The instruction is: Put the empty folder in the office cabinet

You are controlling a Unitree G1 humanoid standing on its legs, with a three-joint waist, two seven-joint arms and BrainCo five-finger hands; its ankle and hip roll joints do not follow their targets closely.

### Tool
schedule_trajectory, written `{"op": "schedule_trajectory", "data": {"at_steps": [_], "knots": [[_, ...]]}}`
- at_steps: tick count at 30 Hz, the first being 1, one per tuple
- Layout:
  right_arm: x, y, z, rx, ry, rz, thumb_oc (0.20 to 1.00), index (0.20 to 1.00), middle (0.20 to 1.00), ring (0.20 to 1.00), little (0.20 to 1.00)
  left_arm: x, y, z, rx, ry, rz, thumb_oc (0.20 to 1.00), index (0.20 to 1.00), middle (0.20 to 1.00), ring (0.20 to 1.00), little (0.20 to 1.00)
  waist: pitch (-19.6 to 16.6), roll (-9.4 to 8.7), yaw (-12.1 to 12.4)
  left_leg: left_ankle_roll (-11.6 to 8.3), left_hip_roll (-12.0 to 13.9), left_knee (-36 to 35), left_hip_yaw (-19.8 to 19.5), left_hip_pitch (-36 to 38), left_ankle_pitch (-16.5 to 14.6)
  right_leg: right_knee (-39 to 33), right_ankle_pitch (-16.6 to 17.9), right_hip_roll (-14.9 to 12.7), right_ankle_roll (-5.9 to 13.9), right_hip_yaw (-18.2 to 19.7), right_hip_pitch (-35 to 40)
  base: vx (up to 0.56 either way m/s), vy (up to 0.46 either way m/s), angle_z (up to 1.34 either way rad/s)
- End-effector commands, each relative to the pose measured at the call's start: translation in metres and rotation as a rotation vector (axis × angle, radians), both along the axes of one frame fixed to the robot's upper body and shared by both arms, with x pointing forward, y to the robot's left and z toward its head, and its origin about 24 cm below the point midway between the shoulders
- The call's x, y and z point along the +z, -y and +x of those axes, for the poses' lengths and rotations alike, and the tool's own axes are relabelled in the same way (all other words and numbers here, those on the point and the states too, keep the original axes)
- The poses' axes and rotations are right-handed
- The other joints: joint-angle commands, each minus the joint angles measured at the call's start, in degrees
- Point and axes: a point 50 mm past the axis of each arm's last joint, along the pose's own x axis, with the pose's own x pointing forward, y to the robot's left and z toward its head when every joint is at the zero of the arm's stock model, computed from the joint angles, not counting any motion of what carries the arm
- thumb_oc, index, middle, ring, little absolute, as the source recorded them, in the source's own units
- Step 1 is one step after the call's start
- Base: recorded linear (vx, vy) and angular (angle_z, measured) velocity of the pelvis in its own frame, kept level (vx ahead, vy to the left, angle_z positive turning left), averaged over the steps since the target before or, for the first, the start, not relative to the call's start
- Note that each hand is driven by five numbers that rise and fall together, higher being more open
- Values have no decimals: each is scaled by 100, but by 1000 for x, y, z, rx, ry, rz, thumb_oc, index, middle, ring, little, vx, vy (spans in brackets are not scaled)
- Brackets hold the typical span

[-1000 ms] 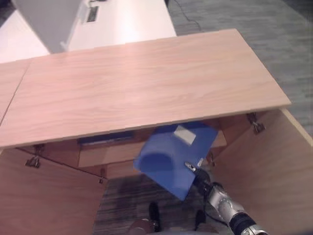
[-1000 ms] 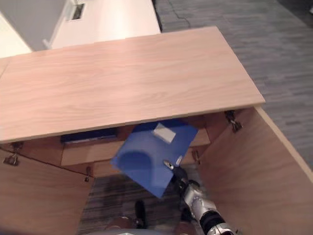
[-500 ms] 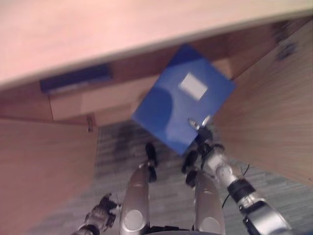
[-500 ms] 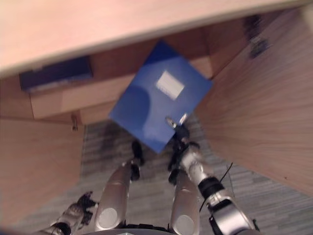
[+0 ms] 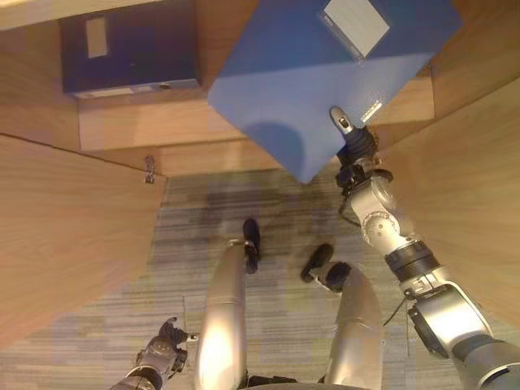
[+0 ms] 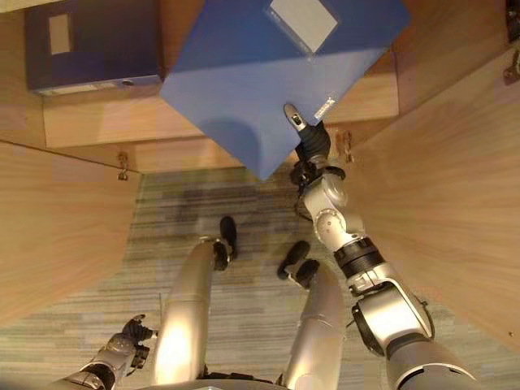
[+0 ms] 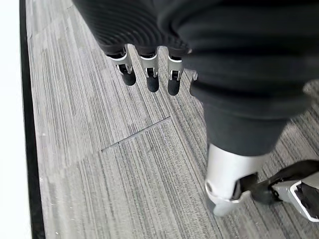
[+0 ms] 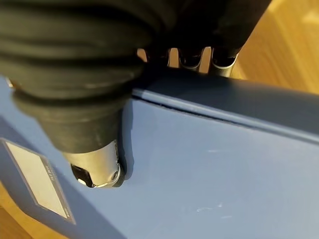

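A blue folder [image 5: 317,73] with a white label is held tilted in front of the open wooden cabinet [image 5: 130,134]. My right hand [image 5: 356,148] is shut on its lower edge, thumb on the flat face [image 8: 209,169] and fingers [image 8: 222,63] curled behind the spine. The folder's upper part overlaps the cabinet's right compartment. A dark blue box file [image 5: 130,49] lies on the cabinet's left shelf. My left hand [image 5: 165,348] hangs low at the lower left, its fingers [image 7: 149,74] relaxed above the carpet and holding nothing.
The cabinet's two doors stand open: one wooden door [image 5: 65,236] on the left, the other [image 5: 471,187] on the right, close beside my right arm. Grey striped carpet [image 5: 276,236] lies between them. A shelf front [image 6: 106,122] runs below the box file.
The camera has tipped further down, so the cabinet top has left the picture. The folder in my right hand now stands higher in the picture, reaching into the cabinet opening.
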Motion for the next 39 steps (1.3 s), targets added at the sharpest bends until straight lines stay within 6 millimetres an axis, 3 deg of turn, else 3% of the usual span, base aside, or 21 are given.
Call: {"op": "schedule_trajectory", "data": {"at_steps": [1, 5, 9, 14, 25, 31, 39], "knots": [[47, 5, 7, -48, 152, 96, 200, 200, 200, 200, 200, -8, -21, -44, 24, -161, 84, 1000, 1000, 1000, 1000, 1000, -317, -95, 221, 108, -240, 183, -230, 92, -412, -424, -181, -24, -157, 428, 282, 46, -97, 29], [69, 26, 26, -177, 100, 340, 200, 200, 200, 200, 200, -6, -28, -44, 49, -162, 121, 1000, 1000, 1000, 1000, 1000, -403, -130, 365, 36, -323, 208, -368, 9, -415, -331, -303, -82, -161, 341, 315, 40, -65, 27], [75, 33, 32, -237, 69, 469, 200, 200, 200, 200, 200, -3, -32, -42, 72, -155, 144, 1000, 1000, 1000, 1000, 1000, -422, -150, 423, 20, -362, 190, -436, -23, -394, -319, -347, -87, -181, 283, 343, 25, -35, 16], [80, 44, 39, -405, -47, 769, 200, 200, 200, 200, 200, -1, -29, -32, 60, -136, 205, 1000, 1000, 1000, 1000, 1000, -506, -139, 614, 6, -508, 230, -632, -120, -408, -226, -454, -123, -152, 105, 424, 45, -72, 17], [64, 37, 41, -454, -135, 859, 200, 200, 200, 200, 200, -4, -32, -47, 60, -192, 236, 1000, 1000, 1000, 1000, 1000, -544, -46, 876, -13, -671, 111, -819, -273, -300, -97, -531, -240, -107, -41, 422, 16, -28, 18], [78, 43, 40, -464, -108, 874, 200, 200, 200, 200, 200, -3, -33, -44, 66, -172, 232, 1000, 1000, 1000, 1000, 1000, -485, -77, 953, -31, -695, 10, -848, -303, -230, -35, -522, -315, -61, -42, 365, 6, -27, 10], [101, 66, 33, -478, 17, 889, 200, 200, 200, 200, 200, 0, -45, -54, 80, -200, 249, 1000, 1000, 1000, 1000, 1000, -428, 7, 1046, -29, -806, -137, -875, -293, -152, 29, -550, -434, -11, -110, 408, 18, -15, 10]]}}
